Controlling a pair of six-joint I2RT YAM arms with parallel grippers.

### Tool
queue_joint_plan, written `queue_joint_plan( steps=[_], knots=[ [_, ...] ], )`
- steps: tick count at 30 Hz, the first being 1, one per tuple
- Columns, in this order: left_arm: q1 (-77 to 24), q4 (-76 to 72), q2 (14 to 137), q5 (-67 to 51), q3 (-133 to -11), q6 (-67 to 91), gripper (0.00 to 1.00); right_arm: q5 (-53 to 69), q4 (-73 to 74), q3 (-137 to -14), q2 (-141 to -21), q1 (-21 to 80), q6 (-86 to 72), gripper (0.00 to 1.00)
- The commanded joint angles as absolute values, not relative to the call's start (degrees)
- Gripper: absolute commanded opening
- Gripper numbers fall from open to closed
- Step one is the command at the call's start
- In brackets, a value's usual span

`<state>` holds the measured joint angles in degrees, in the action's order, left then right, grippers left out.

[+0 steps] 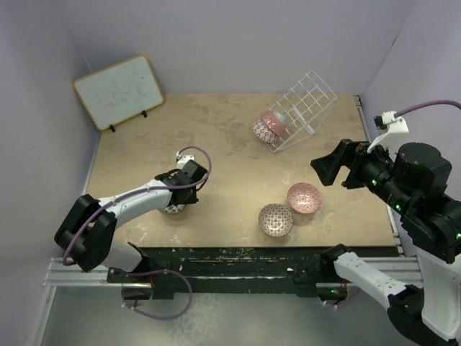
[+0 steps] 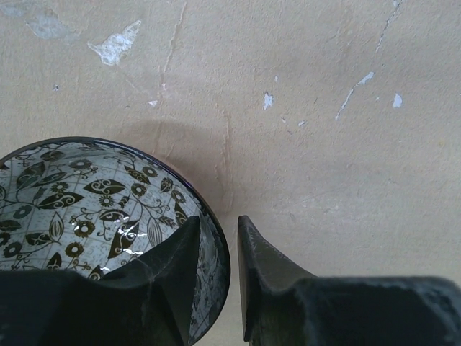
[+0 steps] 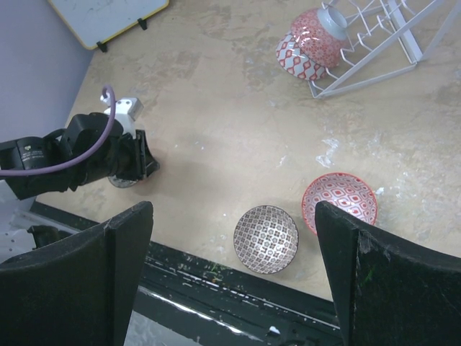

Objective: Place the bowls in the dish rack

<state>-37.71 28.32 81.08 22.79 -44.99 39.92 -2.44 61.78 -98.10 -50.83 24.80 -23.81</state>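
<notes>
Scuffed beige tabletop (image 1: 238,144): leaf-patterned grey-white ceramic bowl (image 2: 79,209) straddled at rim by left gripper (image 2: 218,223), jaws narrowly apart, not yet pinching — shallow bite, slip or tipping risked.

Your right gripper (image 3: 232,216) hangs high over the right side of the table (image 3: 216,122), fingers spread wide, nothing between them. Below it you see the lattice bowl (image 3: 266,238) upright, with the pink bowl (image 3: 339,201) just beside it on the right. Top right: the dish rack (image 3: 374,54), tilted, with two red-patterned bowls (image 3: 306,43) on edge at its left end, touching each other. The left arm (image 3: 79,155) sits low at the left. The whiteboard (image 3: 108,14) is top left
</notes>
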Motion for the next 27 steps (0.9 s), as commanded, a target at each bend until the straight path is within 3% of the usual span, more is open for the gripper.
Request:
queue_joint_plan(
  steps=[1,6,10,18,27],
  knots=[
    [-38.3,26.6,81.7,24.3,-43.9,40.6,0.30,-3.6,60.7,-98.4,-50.5,24.9,-23.6,0.96],
    [-38.3,25.4,82.3,24.1,-43.0,39.9,0.25,-3.7,61.1,-99.4,-50.5,24.9,-23.7,0.96],
    [-38.5,25.7,81.4,23.5,-43.4,39.6,0.01,-3.9,61.4,-99.9,-50.8,24.9,-23.9,0.95],
    [-38.8,26.2,73.9,19.2,-49.2,36.6,0.00,-3.9,60.6,-100.1,-51.1,24.9,-23.9,0.95],
    [-38.7,8.1,70.4,4.2,-54.0,42.0,0.00,-5.0,61.7,-102.0,-51.7,24.9,-23.5,0.95]
  ],
)
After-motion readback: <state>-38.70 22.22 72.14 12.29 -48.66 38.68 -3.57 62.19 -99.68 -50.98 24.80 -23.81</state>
